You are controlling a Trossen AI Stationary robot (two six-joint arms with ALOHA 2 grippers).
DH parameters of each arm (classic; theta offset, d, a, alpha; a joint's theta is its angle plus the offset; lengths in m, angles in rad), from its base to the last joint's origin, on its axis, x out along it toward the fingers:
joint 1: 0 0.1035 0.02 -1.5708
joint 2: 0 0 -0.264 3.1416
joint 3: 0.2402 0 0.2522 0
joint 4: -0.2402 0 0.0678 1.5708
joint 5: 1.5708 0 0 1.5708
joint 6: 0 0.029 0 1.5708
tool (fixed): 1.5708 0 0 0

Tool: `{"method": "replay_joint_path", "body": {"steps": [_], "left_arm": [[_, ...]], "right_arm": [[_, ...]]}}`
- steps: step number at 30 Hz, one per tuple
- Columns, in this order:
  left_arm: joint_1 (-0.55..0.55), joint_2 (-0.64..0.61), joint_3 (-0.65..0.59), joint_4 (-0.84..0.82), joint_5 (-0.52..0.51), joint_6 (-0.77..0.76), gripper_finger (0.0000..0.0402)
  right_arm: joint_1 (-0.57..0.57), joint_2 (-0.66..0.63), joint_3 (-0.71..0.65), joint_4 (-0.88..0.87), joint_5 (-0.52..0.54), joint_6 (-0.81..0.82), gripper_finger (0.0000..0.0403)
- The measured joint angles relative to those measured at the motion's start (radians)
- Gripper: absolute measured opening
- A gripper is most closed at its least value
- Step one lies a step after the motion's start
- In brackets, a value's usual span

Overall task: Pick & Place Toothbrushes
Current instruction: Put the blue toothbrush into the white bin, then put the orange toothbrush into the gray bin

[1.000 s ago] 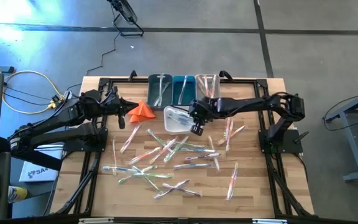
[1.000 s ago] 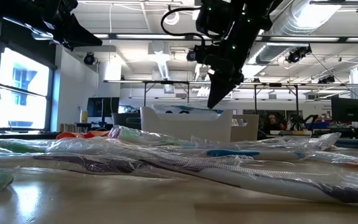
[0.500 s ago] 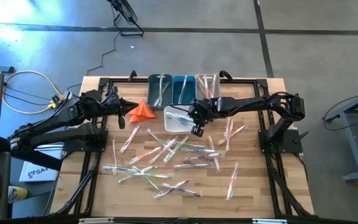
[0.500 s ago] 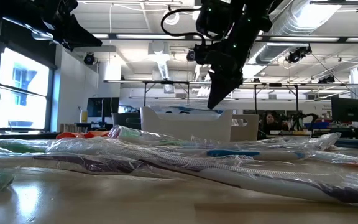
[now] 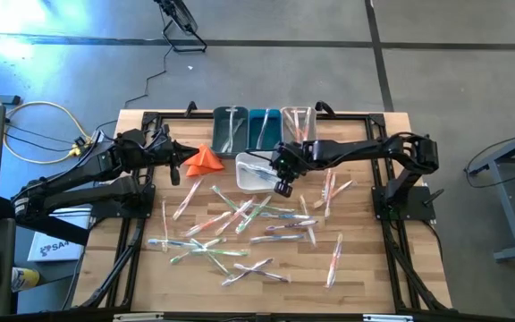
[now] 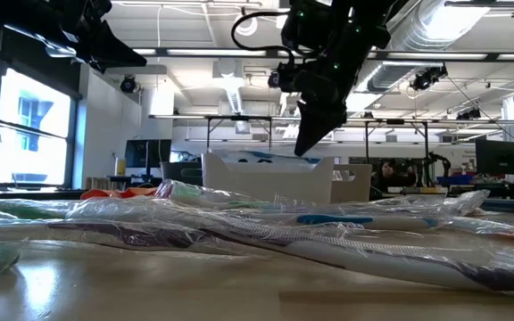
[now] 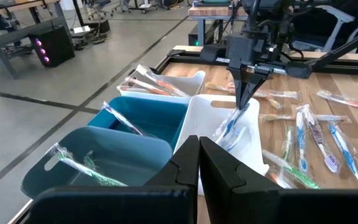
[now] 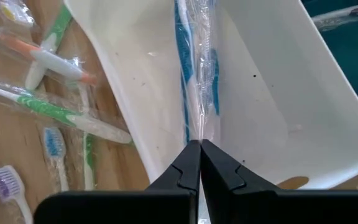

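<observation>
The right gripper (image 5: 280,176) is seen near the centre of the high view, over the white bin (image 5: 250,180). Its jaws are closed on the clear wrapper of a blue toothbrush (image 8: 184,74), which hangs down into that bin. The other wrapped toothbrushes (image 5: 231,228) are scattered across the wooden worktop (image 5: 365,268) in the lower middle of the frame; a few are lying in the three bins (image 5: 262,130) along the top edge. The left gripper (image 5: 179,165) is held left of centre, beside an orange folded cloth (image 5: 206,159), with its jaws closed on nothing.
</observation>
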Motion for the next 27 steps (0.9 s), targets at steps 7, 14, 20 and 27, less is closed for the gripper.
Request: {"method": "replay_joint_path", "body": {"steps": [7,14,20,27], "left_arm": [[0.000,0.000,0.000,0.000,0.000,0.000,0.0008],[0.000,0.000,0.000,0.000,0.001,0.000,0.0008],[0.000,0.000,0.000,0.000,0.001,0.000,0.0008],[0.000,0.000,0.000,0.000,0.004,-0.001,0.0008]], "right_arm": [[0.000,0.000,0.000,0.000,0.002,-0.021,0.0003],[0.000,0.000,0.000,0.000,0.011,-0.019,0.0003],[0.000,0.000,0.000,0.000,0.032,-0.017,0.0027],[0.000,0.000,0.000,0.030,0.029,-0.022,0.0106]]}}
